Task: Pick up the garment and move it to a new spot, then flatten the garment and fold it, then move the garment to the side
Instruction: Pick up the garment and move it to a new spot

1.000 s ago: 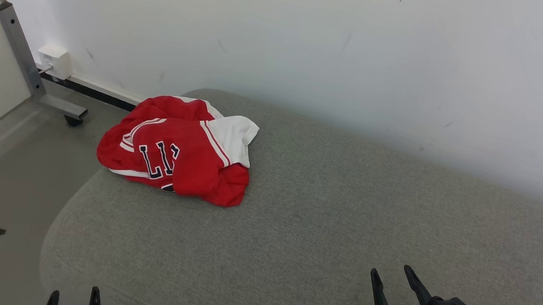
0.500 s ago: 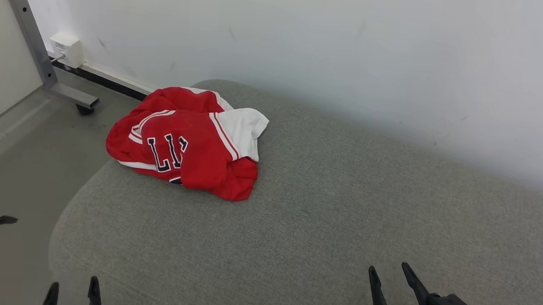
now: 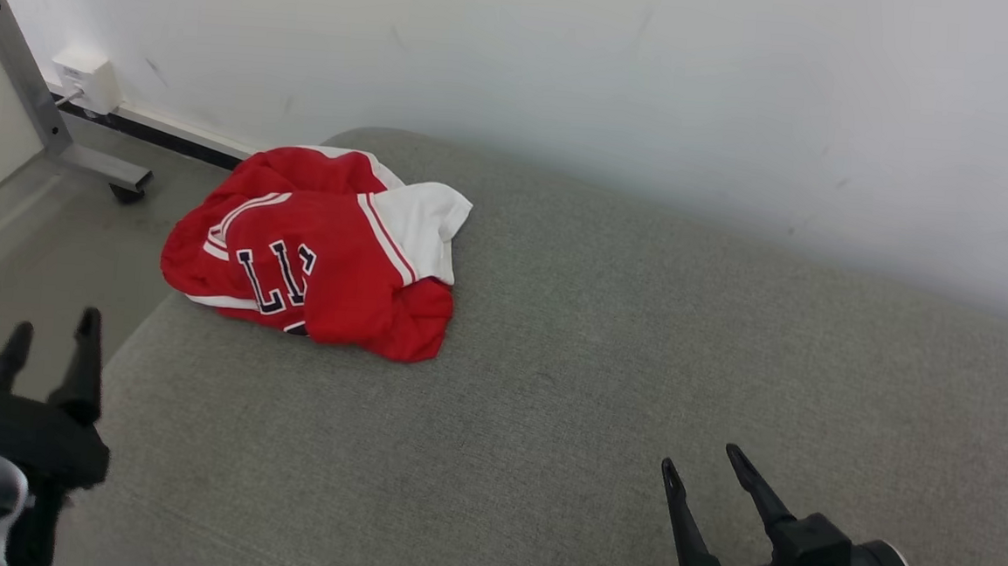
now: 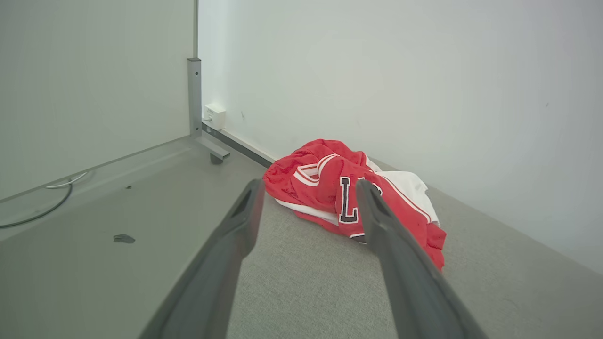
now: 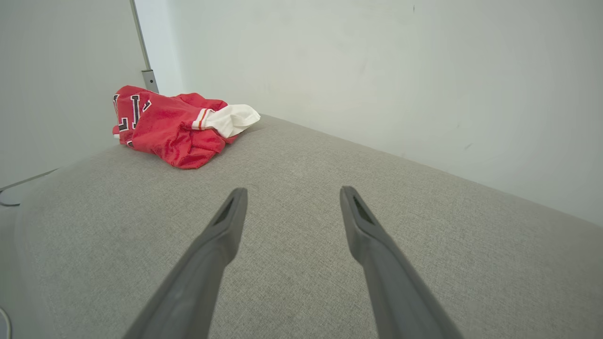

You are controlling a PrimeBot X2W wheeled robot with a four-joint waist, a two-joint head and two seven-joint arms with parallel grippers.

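Note:
The garment (image 3: pixel 322 254) is a crumpled red jersey with white trim and dark letters, bunched near the far left corner of the grey fabric surface (image 3: pixel 602 394). It also shows in the left wrist view (image 4: pixel 339 188) and the right wrist view (image 5: pixel 169 127). My left gripper (image 3: pixel 54 334) stands open at the lower left, over the floor beside the surface's left edge, well short of the garment. My right gripper (image 3: pixel 701 470) is open at the lower right above bare fabric. Both hold nothing.
A white wall (image 3: pixel 656 91) runs close behind the surface. Left of it lies grey floor (image 3: pixel 51 247) with a metal wheeled frame leg (image 3: pixel 35 88) and a small white wall box (image 3: pixel 88 78). A dark scrap (image 4: pixel 123 238) lies on the floor.
My left gripper has risen far into the head view from its bottom edge. The right gripper moved up slightly. The head camera shifted, so the whole scene slid; the garment lies as before.

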